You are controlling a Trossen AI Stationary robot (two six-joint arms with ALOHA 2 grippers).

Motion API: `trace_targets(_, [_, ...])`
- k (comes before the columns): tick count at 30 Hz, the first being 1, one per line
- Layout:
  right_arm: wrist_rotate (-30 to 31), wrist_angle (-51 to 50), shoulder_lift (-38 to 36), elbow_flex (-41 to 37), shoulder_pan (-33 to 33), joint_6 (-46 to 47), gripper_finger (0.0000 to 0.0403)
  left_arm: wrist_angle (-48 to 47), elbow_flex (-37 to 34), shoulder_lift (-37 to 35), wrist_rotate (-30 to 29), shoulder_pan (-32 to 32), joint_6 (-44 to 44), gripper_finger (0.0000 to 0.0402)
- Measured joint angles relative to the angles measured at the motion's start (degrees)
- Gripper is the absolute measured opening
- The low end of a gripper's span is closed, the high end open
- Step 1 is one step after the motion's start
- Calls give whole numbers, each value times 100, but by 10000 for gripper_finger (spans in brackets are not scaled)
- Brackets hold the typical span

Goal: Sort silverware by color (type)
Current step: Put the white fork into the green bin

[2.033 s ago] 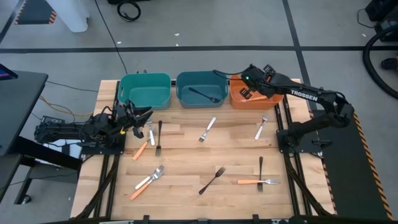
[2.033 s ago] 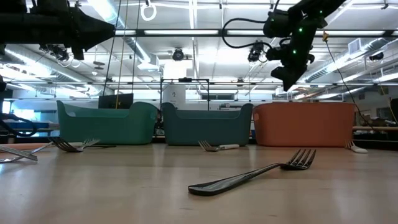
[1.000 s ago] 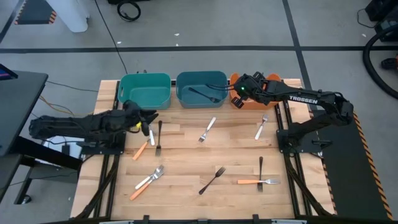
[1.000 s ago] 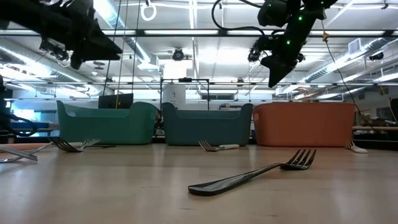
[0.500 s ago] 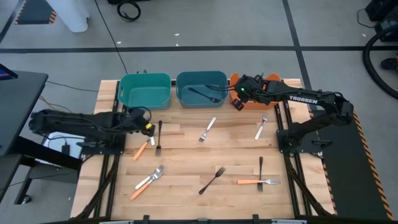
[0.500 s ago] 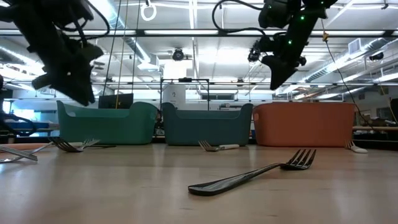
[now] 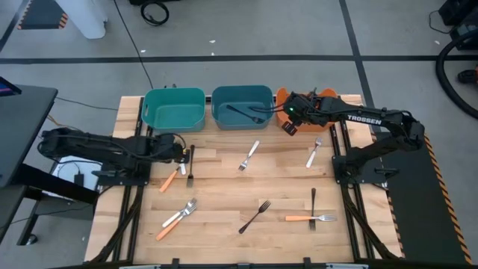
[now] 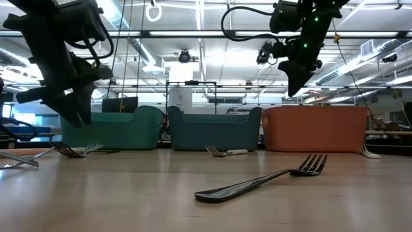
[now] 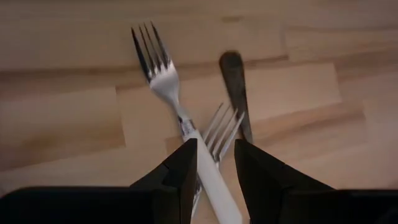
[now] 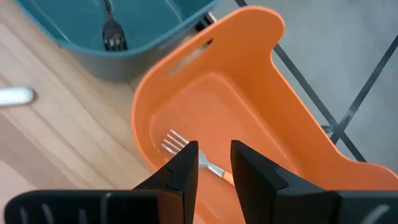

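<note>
Pale wood, coloured plastic, bright and dark cutlery.

Table [image 7: 224,183] of matt, light wooden planks with visible grain. Teal bin [image 7: 174,109], blue bin [image 7: 242,106] and orange bin [image 10: 249,118] of smooth plastic with a soft sheen. White-handled fork [image 9: 177,106] with a shiny metal head and glossy white handle. Black fork [image 8: 257,180] smooth and faintly glossy. Gripper fingers [image 9: 264,177] matt black.
</note>
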Motion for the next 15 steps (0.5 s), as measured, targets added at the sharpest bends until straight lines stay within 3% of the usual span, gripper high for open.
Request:
trace_targets(10, [13,-25,0,0,0,20,103,174,0,337,25,2,-50,117])
trace_targets(15, [13,324,0,0,0,55,103,525,0,335,-253,2,105,117])
